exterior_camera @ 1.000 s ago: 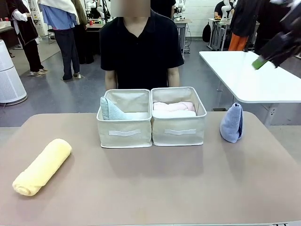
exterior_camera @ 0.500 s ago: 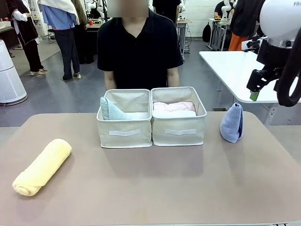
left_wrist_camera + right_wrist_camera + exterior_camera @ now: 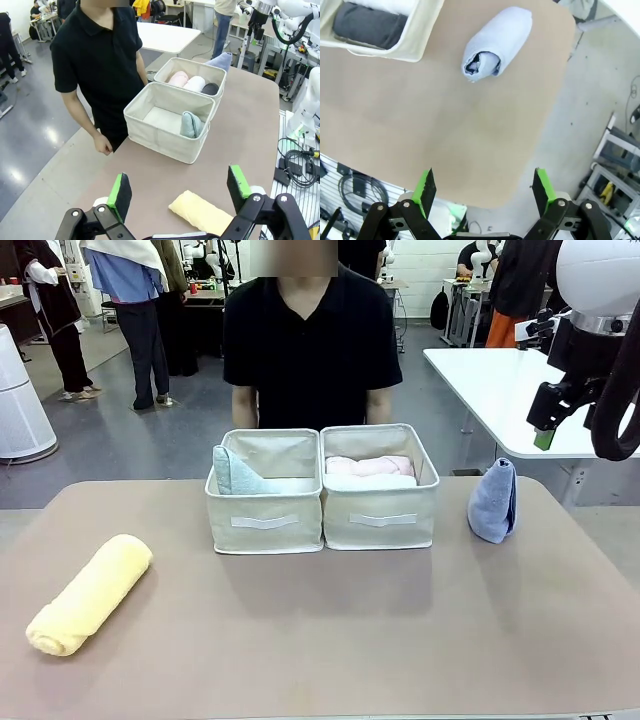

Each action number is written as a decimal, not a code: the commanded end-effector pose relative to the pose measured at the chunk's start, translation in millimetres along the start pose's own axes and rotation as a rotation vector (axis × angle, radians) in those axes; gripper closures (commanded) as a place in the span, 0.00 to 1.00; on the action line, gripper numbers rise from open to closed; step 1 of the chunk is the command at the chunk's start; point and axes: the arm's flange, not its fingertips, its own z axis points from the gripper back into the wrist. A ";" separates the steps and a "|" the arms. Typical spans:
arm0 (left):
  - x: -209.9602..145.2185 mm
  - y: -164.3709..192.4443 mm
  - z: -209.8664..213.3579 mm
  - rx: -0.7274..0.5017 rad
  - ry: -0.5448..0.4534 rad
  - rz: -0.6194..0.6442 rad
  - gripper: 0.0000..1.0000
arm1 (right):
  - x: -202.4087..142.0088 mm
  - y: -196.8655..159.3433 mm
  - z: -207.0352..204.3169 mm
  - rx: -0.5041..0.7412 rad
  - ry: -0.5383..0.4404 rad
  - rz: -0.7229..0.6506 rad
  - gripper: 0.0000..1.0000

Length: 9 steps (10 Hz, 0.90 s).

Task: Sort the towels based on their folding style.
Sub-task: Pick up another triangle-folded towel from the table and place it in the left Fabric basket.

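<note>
Your right gripper (image 3: 485, 192) hangs wide open with nothing between its pads, high up to the right of the two bins (image 3: 322, 510). Below it, the blue cone towel (image 3: 495, 45) sits on the table (image 3: 420, 130), just right of the bins. Your left gripper (image 3: 180, 192) is spread open too, and empty. It hangs to the left of the yellow roll (image 3: 200, 212), which lies well to the left of the bins. The mint cone towel (image 3: 235, 472) leans in the left bin (image 3: 265, 523). The right bin (image 3: 380, 520) holds a pink roll (image 3: 368, 465), a white roll (image 3: 372, 481) and a dark grey roll (image 3: 210, 88) side by side.
</note>
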 end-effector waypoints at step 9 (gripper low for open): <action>1.0 -0.2 0.2 -0.006 -0.025 -0.010 0.00 | 64.8 30.5 -92.5 -0.011 0.083 -0.991 0.00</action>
